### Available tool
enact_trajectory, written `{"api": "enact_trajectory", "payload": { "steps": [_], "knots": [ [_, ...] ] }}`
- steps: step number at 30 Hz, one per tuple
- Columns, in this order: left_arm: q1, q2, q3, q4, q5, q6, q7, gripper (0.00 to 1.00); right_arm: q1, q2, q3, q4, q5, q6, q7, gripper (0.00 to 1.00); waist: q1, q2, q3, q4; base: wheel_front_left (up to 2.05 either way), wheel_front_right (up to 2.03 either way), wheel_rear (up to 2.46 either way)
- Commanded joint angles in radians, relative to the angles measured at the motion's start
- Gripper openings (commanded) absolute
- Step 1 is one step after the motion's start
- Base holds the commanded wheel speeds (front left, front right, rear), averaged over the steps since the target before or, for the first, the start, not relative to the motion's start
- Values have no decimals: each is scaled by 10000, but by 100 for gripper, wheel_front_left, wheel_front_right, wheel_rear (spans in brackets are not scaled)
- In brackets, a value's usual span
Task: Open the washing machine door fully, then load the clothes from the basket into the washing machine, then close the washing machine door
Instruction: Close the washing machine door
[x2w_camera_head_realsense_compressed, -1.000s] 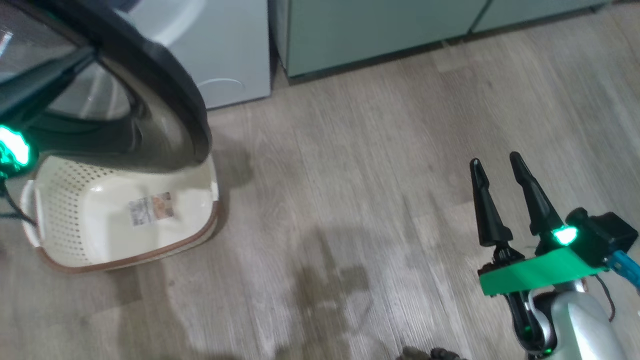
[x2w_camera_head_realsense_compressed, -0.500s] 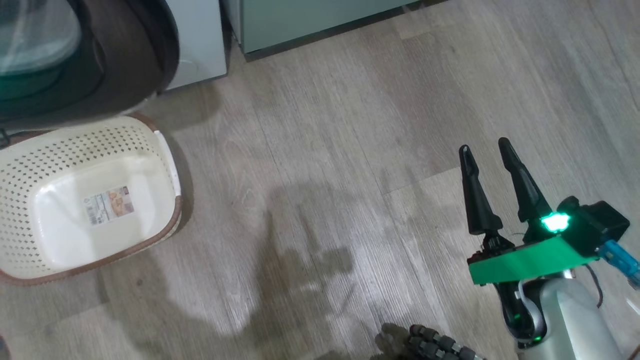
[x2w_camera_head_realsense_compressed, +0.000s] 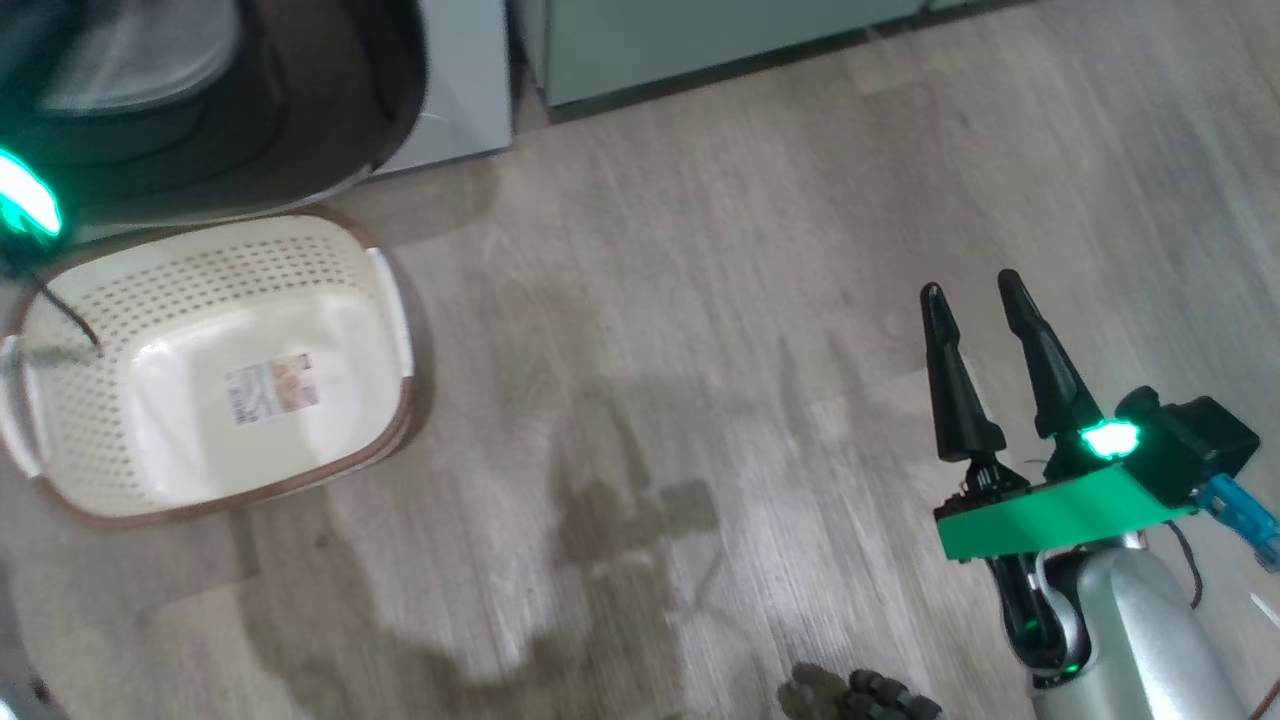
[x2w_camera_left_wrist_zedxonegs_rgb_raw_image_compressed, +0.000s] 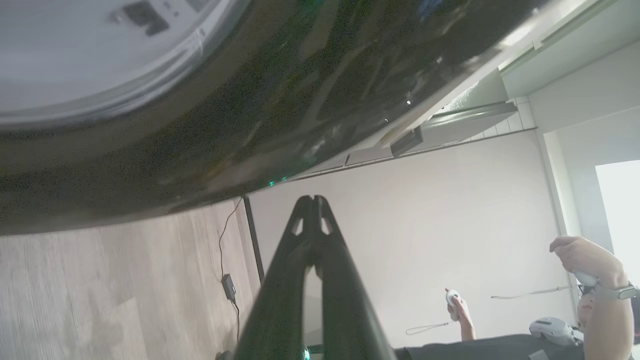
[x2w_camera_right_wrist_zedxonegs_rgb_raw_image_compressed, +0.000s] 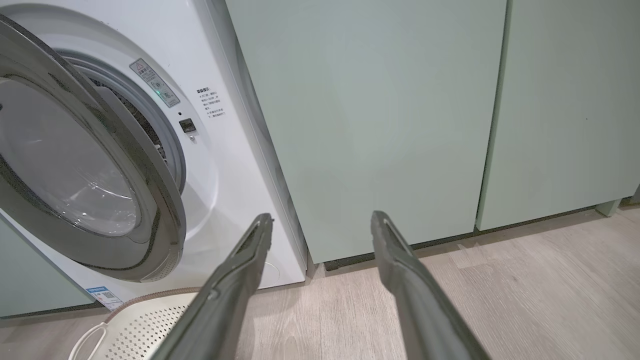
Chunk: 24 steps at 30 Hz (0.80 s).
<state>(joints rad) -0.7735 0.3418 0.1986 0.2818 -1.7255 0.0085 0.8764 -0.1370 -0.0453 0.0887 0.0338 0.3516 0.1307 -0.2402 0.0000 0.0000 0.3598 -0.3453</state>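
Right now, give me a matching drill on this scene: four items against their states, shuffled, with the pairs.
Column one:
1. basket
2. washing machine door
3. left tool
4. right tool

Column two:
A. shut, fingers pressed together
B. swung open
C. empty
D. fingers spread, holding nothing

Pairs: 1-C; 2-B; 3-A; 4-D
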Motion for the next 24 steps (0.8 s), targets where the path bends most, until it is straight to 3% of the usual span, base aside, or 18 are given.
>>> {"api": "enact_trajectory", "payload": {
  "steps": [1,3,5,6,16,24],
  "knots": [
    [471,289,383,-485,-47,-203,59,0,-144,-49,145,-268,-45,0,-120,100,0,0,-177,367,0,0,0],
    [1168,-39,582,-759,-217,-462,-49,0,-138,-49,65,-244,-123,0,-114,100,0,0,-272,691,0,0,0],
    [1871,-379,704,-1014,-353,-657,-107,49,-163,-49,7,-201,-216,0,-66,100,0,0,-384,998,0,0,0],
    [2195,-533,804,-1115,-342,-736,-257,98,-177,-49,-12,-198,-261,0,-28,100,0,0,-422,1138,0,0,0],
    [4710,-2344,1574,-1926,-234,-1324,-1703,100,-161,-49,-274,-52,-588,0,301,100,0,0,-1074,2345,0,0,0],
    [6510,-2886,1440,-3015,-42,-1388,-2853,100,127,-49,-526,67,-703,0,523,100,0,0,-1643,3007,0,0,0]
  ]
}}
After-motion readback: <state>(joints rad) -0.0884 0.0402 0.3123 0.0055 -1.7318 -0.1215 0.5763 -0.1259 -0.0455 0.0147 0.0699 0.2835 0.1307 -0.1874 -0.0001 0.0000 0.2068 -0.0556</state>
